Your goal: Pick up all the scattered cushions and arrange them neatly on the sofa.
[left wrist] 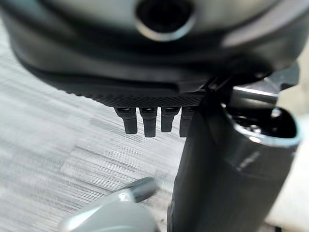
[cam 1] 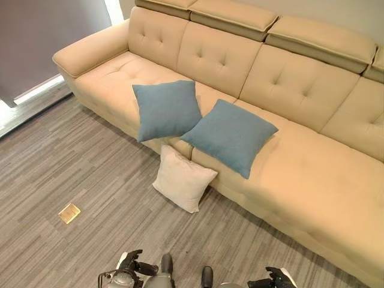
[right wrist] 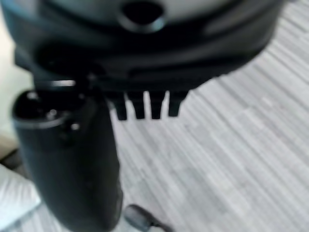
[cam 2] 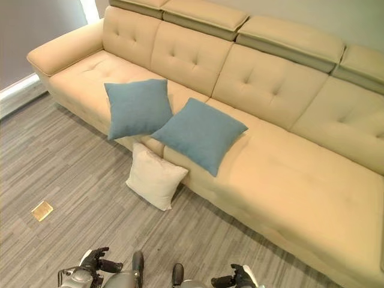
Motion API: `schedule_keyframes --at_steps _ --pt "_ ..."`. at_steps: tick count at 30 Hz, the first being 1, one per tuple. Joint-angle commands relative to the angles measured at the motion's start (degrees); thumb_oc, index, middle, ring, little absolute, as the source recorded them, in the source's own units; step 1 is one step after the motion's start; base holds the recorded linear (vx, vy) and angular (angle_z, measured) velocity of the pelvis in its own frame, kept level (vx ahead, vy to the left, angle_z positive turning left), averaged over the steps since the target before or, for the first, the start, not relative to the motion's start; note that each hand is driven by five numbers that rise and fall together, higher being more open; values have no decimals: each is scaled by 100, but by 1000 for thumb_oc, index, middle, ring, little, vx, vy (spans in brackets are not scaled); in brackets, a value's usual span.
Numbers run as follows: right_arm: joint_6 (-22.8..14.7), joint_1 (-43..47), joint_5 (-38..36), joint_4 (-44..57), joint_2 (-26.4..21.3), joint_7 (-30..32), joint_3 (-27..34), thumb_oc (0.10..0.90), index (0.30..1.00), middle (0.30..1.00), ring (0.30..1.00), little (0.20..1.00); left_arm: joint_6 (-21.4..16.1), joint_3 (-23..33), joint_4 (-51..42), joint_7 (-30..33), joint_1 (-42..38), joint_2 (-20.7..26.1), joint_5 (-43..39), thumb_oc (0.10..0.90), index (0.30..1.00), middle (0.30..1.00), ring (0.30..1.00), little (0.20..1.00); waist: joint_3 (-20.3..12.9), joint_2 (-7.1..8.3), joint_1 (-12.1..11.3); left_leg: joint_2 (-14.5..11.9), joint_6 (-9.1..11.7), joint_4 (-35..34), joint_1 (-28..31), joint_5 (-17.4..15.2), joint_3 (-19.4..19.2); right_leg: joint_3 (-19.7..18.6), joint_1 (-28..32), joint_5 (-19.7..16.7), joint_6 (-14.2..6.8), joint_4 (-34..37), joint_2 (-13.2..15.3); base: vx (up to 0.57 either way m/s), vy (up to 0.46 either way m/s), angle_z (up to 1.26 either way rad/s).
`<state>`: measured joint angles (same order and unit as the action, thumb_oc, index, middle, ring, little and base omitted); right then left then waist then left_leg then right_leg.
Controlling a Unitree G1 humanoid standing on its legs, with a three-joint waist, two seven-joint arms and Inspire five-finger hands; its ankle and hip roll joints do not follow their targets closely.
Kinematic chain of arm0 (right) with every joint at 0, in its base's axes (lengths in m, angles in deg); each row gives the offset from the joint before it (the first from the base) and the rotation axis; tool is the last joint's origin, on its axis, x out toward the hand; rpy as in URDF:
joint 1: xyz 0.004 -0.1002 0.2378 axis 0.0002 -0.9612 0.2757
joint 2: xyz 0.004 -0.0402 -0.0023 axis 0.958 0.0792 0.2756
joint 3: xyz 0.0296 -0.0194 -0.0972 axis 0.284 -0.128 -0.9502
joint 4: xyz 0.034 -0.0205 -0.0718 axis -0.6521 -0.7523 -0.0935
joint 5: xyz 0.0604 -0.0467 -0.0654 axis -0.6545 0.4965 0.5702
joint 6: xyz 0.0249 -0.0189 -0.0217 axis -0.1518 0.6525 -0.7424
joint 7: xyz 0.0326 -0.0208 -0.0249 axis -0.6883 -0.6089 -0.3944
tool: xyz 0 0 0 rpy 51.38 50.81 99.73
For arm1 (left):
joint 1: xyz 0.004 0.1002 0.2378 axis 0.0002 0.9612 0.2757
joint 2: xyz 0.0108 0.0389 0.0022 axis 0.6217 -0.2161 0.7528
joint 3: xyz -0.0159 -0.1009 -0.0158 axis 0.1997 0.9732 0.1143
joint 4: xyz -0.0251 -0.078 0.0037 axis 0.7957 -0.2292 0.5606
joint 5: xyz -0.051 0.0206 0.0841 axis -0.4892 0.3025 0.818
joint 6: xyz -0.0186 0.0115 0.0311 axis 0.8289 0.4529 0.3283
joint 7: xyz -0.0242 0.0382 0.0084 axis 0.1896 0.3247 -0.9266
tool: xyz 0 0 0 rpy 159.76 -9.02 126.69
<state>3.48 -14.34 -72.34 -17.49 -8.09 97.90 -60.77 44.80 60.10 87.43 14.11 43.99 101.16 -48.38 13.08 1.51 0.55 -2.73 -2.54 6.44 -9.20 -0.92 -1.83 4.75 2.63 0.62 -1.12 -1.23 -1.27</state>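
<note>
Three square fabric cushions are counted: two blue, one cream. One blue cushion (cam 1: pixel 166 110) lies on the seat of the long beige tufted leather sofa (cam 1: pixel 312 174), near the front edge toward the armrest end. A second blue cushion (cam 1: pixel 230 135) lies beside it, turned corner-on, one corner overhanging the front edge of the seat; the two blue cushions touch at a corner. One cream cushion (cam 1: pixel 182 178) stands tilted on the grey striped carpet floor (cam 1: pixel 72 162), leaning against the sofa's front face below the blue pair. One small brass-coloured square floor plate (cam 1: pixel 69 212) sits in the carpet, well apart from the cushions. No readable writing on any item.

Left hand (left wrist: pixel 149 121): fingers straight, side by side, holding nothing, over the carpet. Right hand (right wrist: pixel 145 106): fingers likewise straight and parallel, empty, over the carpet. Both hands sit low at the near edge of the eye views, well apart from all cushions.
</note>
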Motion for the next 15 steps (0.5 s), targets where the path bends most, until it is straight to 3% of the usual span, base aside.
schedule_keyframes --at_steps 1,2,8,15 --pt "-178 154 110 -123 -10 42 -160 800 900 900 900 900 -63 149 272 43 261 267 244 800 900 900 900 900 -342 191 37 548 -63 -264 620 -240 -185 136 -456 259 -538 -1744 834 159 -21 -343" --pt "-173 154 113 -141 -27 46 -158 800 900 900 900 900 -61 145 277 37 261 261 264 800 900 900 900 900 -358 190 22 555 -68 -279 643 -254 -182 133 -428 281 -519 -1680 816 136 -30 -182" --pt "-156 127 120 -315 -29 67 -77 800 900 900 900 900 -49 198 378 1 387 197 327 800 900 900 900 900 -665 272 -40 531 16 -490 785 -329 -270 225 188 485 -524 -464 692 131 -43 15" --pt "-159 73 166 -333 6 33 -70 800 900 900 900 900 -53 212 407 -13 450 187 340 800 900 900 900 900 -732 336 -84 625 -47 -495 774 -401 -267 184 184 300 -667 -557 798 43 41 2"
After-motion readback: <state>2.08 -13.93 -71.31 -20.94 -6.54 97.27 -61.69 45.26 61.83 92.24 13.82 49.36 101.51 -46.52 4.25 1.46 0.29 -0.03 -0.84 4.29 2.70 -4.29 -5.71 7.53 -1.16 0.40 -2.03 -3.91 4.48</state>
